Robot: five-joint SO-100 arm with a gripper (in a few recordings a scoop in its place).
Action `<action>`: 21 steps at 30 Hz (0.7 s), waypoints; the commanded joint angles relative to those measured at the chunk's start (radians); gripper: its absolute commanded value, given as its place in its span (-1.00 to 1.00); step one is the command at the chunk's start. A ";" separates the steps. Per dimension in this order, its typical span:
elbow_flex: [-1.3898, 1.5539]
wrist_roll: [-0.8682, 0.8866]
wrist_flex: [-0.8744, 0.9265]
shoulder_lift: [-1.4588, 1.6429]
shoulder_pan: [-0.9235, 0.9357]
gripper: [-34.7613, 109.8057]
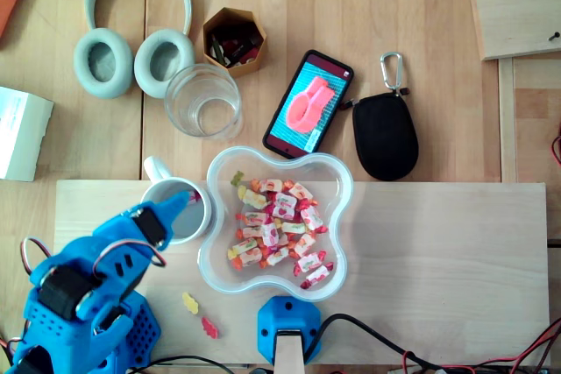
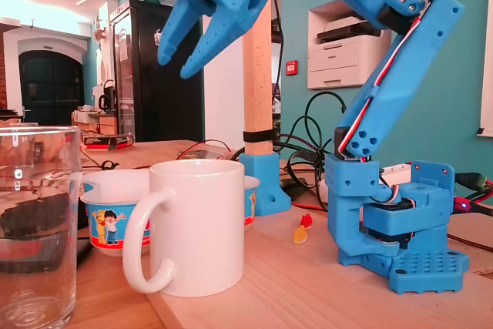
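My blue gripper [image 2: 179,59] hangs high above the white mug [image 2: 196,225], fingers pointing down and apart, with nothing between them. In the overhead view the gripper [image 1: 181,204] reaches over the left part of the mug [image 1: 201,220], whose handle points to the far side. Just right of the mug stands a clear lobed bowl [image 1: 344,190] holding several wrapped candies [image 1: 276,225]. Two loose gummy candies [image 1: 190,303] lie on the board near my base; one candy [image 2: 302,229] shows beside the base in the fixed view.
A drinking glass [image 1: 202,101] stands behind the mug, close at left in the fixed view [image 2: 35,221]. Headphones [image 1: 136,32], a hexagonal box [image 1: 233,39], a phone [image 1: 308,102] and a black pouch [image 1: 384,133] lie farther back. A blue-footed wooden post [image 1: 287,328] stands at the front edge.
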 commanded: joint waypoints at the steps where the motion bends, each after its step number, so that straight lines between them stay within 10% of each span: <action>1: -0.025 0.015 0.011 -0.011 0.080 -0.29; 21: 0.147 -0.091 -0.008 -0.431 0.385 -0.27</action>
